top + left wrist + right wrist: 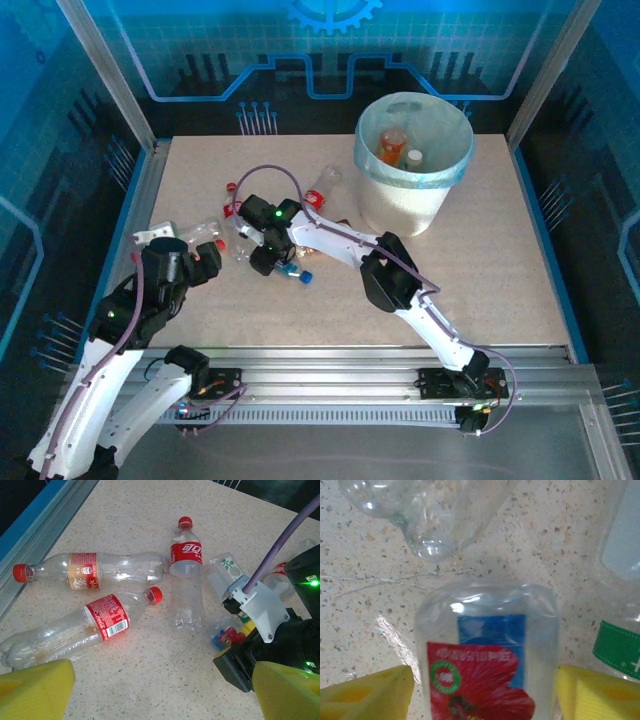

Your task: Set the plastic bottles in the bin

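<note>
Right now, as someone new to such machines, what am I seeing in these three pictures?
Two robot arms are bolted to a table. The wide picture looks down from above and behind them; the other two come from a camera on each wrist. Each arm ends in a two-fingered tool with yellow pads. Empty-looking plastic bottles lie scattered on the table, and a couple are already in the bin. The left tool is open, holding nothing, facing three red-capped bottles. The right tool has its pads either side of a clear bottle with a red flower label; whether it grips it yet, I cannot tell.
</note>
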Robot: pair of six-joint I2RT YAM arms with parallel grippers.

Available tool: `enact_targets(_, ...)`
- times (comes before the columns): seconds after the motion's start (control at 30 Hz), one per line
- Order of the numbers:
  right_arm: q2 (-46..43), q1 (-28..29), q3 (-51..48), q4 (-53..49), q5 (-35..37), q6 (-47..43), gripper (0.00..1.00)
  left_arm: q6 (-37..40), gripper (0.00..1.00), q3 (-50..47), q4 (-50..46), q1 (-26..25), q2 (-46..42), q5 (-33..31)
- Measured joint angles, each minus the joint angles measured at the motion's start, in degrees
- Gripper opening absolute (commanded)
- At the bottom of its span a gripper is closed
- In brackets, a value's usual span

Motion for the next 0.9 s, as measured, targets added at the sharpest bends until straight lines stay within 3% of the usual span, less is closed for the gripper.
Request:
enact_targets(0.13, 0.11, 0.02, 0.09, -0.24, 0.02, -0.07, 0.67, 0.00, 0.93, 0.00, 0.00, 0.00, 0.00, 0.11)
enact_targets(0.33, 0.17, 0.02, 0.11, -0.42, 0.00, -0.24, 0.70, 0.02, 0.92, 0.00, -0.02, 0.00, 0.00, 0.11)
enact_targets(0.7, 0.42, 0.02, 0.46, -1.55, -0.28, -1.31, 0.57, 0.26, 0.92, 1.20, -0.26, 0.00, 0.17, 1.16)
enact_targets(0.9, -4.83, -0.02, -0.28, -2.36, -0.66, -1.33, 0.57, 0.96, 0.92, 6.47, -0.22, 0.00, 1.70, 2.54)
